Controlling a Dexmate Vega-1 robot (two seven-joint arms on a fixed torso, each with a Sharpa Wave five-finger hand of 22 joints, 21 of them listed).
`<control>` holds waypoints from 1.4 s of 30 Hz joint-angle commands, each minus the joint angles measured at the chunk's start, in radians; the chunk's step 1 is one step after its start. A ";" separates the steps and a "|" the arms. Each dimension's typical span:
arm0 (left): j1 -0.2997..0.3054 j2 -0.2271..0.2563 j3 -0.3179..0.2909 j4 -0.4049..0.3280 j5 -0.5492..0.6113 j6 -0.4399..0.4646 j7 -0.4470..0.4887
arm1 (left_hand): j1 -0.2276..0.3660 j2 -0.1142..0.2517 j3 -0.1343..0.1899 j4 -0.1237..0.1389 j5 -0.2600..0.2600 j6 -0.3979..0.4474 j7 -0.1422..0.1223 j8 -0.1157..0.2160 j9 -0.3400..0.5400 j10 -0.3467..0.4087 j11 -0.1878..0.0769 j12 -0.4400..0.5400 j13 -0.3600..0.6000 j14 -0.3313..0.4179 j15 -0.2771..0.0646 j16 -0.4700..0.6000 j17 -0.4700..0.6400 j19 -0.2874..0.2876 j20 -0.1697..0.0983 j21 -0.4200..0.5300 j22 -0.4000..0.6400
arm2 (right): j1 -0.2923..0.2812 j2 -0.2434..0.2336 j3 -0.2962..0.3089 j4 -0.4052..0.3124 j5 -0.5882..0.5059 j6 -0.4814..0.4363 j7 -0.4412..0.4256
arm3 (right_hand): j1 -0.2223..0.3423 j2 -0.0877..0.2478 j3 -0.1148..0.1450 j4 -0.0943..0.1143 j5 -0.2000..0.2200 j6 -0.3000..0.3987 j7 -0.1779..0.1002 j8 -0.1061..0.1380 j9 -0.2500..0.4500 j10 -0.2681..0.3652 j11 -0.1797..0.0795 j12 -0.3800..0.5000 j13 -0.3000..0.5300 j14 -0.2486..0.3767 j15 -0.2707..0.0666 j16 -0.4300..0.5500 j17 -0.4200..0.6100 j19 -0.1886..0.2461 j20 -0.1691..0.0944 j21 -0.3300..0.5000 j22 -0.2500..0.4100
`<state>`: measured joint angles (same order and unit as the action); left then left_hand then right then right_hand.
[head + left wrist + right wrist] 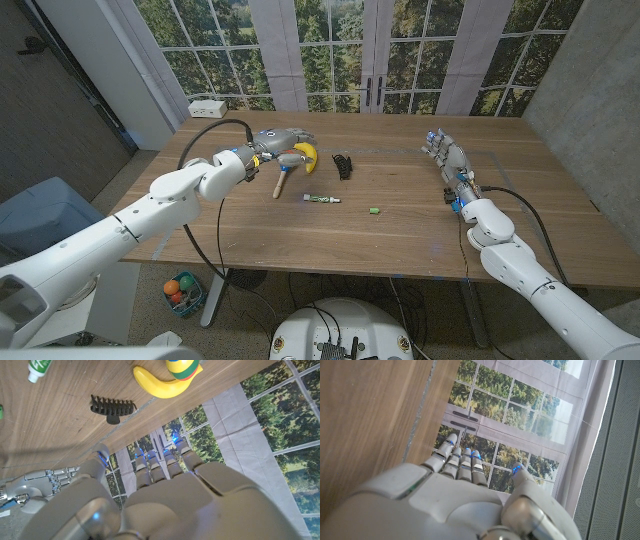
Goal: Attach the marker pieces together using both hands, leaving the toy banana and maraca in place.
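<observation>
Near the middle of the surface [400,235] lies the marker body [321,199], white with green print, its length running roughly along the near edge. Its small green cap [374,210] sits apart from it, a little toward the right edge and slightly closer to the near edge; the two pieces do not touch. Just beyond the marker, toward the far edge, rests a black comb-like clip [344,165] (its teeth show plainly in the left wrist view). Beside that, toward the left edge, the yellow toy banana [307,155] curves next to the maraca [288,166], whose wooden handle points toward the near edge and whose striped head touches or nearly touches the banana.

The left robot hand [277,140] hovers over the far-left part of the surface, right by the banana and maraca, its fingers extended and slightly apart, gripping nothing. The right robot hand [447,156] stands well apart from the marker pieces, toward the far-right part of the surface, palm upright, fingers straight and spread, empty. A white power strip [207,107] sits at the far-left corner.
</observation>
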<state>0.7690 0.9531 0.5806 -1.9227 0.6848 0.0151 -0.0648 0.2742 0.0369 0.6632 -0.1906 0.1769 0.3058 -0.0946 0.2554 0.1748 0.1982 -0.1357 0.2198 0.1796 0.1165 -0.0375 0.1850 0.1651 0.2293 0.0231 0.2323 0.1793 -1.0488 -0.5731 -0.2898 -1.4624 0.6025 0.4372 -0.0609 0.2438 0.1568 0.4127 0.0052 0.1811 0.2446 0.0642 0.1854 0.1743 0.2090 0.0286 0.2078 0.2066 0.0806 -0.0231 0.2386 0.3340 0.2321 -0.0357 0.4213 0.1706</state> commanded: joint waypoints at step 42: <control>0.025 -0.013 0.033 -0.034 0.284 -0.027 -0.056 | 0.368 -0.190 -0.135 0.018 -0.005 0.363 0.073 0.109 0.010 0.529 -0.052 0.070 0.014 0.377 -0.147 0.042 0.012 0.115 -0.031 -0.003 0.007 | -0.045 -0.002 0.017 -0.024 0.009 0.015 -0.007 | -0.024 -0.005 -0.009 0.005 -0.002 0.015 -0.001 0.008 0.006 0.014 -0.002 0.002 0.002 0.009 0.003 0.011 0.004 0.023 0.003 -0.019 0.001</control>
<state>0.7812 0.9608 0.6121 -1.9744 0.9734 -0.0098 -0.1315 0.6252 -0.1555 0.5438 -0.1746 0.1699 0.6251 -0.0426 0.3556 0.1859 0.6829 -0.1864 0.2827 0.1952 0.4562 -0.0454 0.2167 0.1747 0.3247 -0.0006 0.2248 0.1842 -1.0879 -0.5746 -0.2761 -1.4864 0.6071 0.4504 -0.0698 0.2227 0.1571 0.4085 0.0097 0.1813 0.2555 0.0640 0.1854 0.1742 0.2162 0.0214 0.2078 0.2066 0.0805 -0.0232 0.2466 0.3367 0.2463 -0.0357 0.4064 0.1702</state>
